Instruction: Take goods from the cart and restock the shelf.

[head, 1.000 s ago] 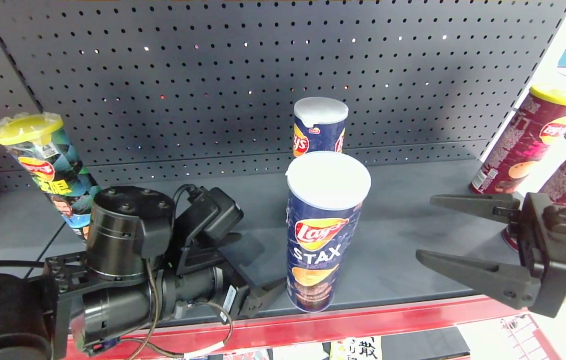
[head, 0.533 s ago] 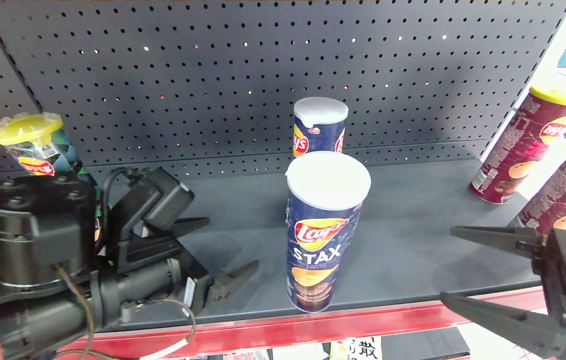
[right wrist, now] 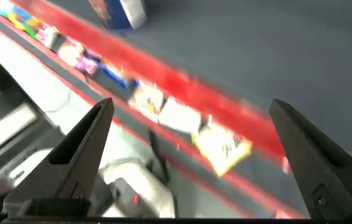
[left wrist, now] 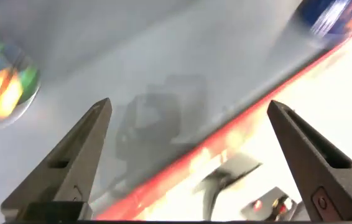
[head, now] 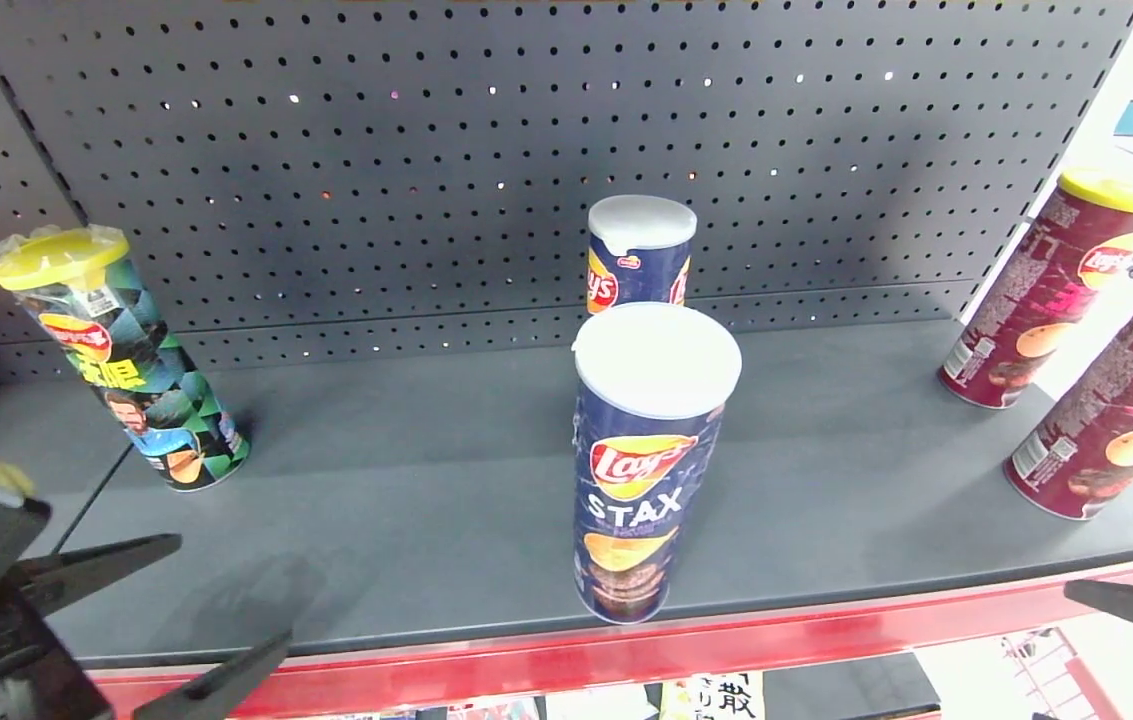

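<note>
On the dark shelf (head: 406, 500), head view, a blue can (head: 648, 470) stood upright at the centre, close to the red front edge (head: 826, 625). Right behind it a second blue can (head: 638, 262) stood by the pegboard back (head: 376, 150). Far left stood a green can (head: 126, 370) with a yellow lid, and far right two maroon cans (head: 1041, 300), one nearer the front. At lower left the left gripper (head: 231, 588) hung over the shelf's front, jaws wide, holding nothing, well apart from every can.

Left wrist view, blurred: jaws spread wide over the red front edge, with the green can and the blue can beyond the fingers.

Right wrist view: the right gripper (right wrist: 191, 106) had jaws wide and empty, off the shelf's front by the red front edge, with the blue can's base beyond it.
</note>
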`<state>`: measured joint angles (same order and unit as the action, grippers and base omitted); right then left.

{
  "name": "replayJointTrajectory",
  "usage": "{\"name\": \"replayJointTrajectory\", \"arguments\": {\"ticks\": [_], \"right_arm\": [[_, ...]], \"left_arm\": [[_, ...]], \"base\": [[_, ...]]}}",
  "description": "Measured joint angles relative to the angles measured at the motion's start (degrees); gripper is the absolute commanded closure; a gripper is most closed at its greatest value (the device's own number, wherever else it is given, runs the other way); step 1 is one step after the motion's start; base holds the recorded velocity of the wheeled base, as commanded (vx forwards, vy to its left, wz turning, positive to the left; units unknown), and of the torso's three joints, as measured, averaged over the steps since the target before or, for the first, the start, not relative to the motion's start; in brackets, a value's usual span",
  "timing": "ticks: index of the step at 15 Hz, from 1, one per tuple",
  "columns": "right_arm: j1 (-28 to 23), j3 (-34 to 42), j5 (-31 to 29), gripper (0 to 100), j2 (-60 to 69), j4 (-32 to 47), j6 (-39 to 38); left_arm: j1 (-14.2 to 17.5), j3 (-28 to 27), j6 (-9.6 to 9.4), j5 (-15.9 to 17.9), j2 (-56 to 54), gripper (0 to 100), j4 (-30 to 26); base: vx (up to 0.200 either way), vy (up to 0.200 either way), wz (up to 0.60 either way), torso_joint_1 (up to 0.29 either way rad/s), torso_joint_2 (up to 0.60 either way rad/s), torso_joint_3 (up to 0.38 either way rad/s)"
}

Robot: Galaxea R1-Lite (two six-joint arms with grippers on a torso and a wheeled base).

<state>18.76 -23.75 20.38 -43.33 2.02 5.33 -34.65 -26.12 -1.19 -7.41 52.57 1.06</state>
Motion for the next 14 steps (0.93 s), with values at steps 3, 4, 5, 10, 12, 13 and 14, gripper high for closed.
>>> {"name": "replayJointTrajectory", "arguments": {"ticks": [3,4,5,10,12,13,14], "right_arm": [[-1.9,1.7,-4.3,0,5.5,1.7,-0.1],[-2.3,2.5,-6.8,0,7.3,1.7,-0.3],[-3.0,3.1,-9.5,0,8.8,1.8,-0.8],[-7.9,2.9,-13.7,0,11.1,1.7,-2.1],[-8.4,2.6,-13.7,0,11.1,1.7,-1.9],[-8.5,2.5,-13.7,0,11.0,1.8,-1.9],[-8.6,2.5,-13.7,0,10.9,1.8,-1.7]], "left_arm": [[5.1,2.9,0.05,-2.2,-9.2,0,-7.9],[7.1,3.3,0.05,-2.7,-11.8,0,-11.9],[9.2,3.1,0.02,-3.6,-13.9,0,-16.2],[20.5,0.5,-0.04,-7.4,-19.5,0,-23.7],[23.3,0.2,-0.33,-6.7,-20.1,0,-23.6],[23.6,0.1,-0.55,-6.0,-20.5,0,-23.6],[23.8,0.1,-1.16,-5.6,-20.9,0,-23.6]], "base": [[0.000,0.000,0.00,0.000,0.00,0.000],[0.000,0.000,0.00,0.000,0.00,0.000],[0.000,0.000,0.00,0.000,0.00,0.000],[0.000,0.000,0.00,0.000,0.00,0.000],[0.000,0.000,0.00,0.000,0.00,0.000],[0.000,0.000,0.00,0.000,0.00,0.000],[0.000,0.000,0.00,0.000,0.00,0.000]]}}
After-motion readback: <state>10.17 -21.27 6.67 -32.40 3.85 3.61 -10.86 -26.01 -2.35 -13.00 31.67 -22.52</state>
